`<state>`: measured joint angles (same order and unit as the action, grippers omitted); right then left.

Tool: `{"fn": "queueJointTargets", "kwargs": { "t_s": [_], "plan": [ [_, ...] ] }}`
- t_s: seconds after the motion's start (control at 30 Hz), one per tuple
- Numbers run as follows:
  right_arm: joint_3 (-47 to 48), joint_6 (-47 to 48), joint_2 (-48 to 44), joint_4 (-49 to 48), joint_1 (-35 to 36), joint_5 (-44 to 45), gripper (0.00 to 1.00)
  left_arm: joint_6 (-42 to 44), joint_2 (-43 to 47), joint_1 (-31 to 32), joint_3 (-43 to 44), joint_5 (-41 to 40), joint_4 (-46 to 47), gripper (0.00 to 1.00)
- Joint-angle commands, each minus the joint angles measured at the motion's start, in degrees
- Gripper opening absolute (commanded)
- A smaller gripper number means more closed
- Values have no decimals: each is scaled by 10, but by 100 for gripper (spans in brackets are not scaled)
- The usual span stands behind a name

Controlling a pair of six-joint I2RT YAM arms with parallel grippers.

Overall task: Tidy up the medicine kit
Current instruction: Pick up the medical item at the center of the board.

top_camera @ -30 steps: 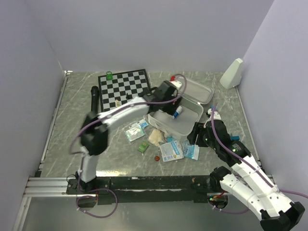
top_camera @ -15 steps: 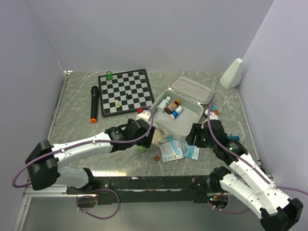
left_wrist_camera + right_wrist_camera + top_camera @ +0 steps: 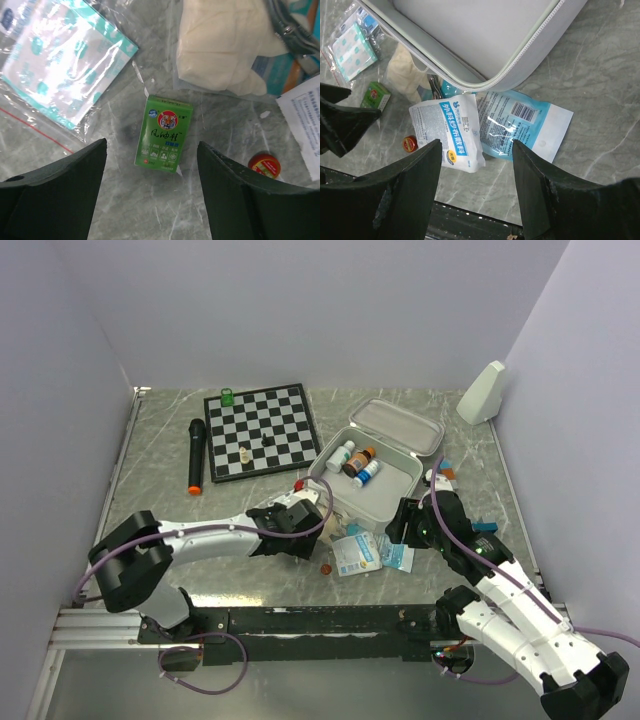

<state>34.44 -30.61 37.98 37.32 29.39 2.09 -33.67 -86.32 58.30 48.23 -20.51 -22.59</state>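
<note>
hovering wide open over a small green box (image 3: 164,131) on the desk (image 3: 150,470), left pincer (image 3: 152,143) holds nothing; right pincer (image 3: 476,145) gapes empty above sachets (image 3: 451,131) beside the medicine kit (image 3: 395,490), lying open right of centre.

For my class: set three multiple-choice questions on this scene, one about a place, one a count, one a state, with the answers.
1. Where is the green box? A in the white case; B on the table between the left fingers; C on the lid.
2. How many bottles are in the case? A one; B five; C three.
3. The lid is: A open; B zipped shut; C missing.
Answers: 1 B, it lies on the marble between the open fingers, untouched. 2 C, three show from above. 3 A, it is folded back behind the case.
</note>
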Motion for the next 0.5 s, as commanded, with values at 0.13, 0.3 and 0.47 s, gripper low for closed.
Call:
{"fn": "queueJointTargets", "kwargs": {
  "t_s": [0.13, 0.3, 0.47],
  "plan": [
    [2, -7, -10, -5, 4, -3, 65, 0, -27, -7, 8, 28, 37, 71],
    [3, -8, -13, -5, 4, -3, 65, 4, -39, -18, -2, 48, 49, 65],
    [2, -9, -17, -3, 4, -4, 65, -1, -48, -21, -10, 57, 49, 59]
  ]
}}
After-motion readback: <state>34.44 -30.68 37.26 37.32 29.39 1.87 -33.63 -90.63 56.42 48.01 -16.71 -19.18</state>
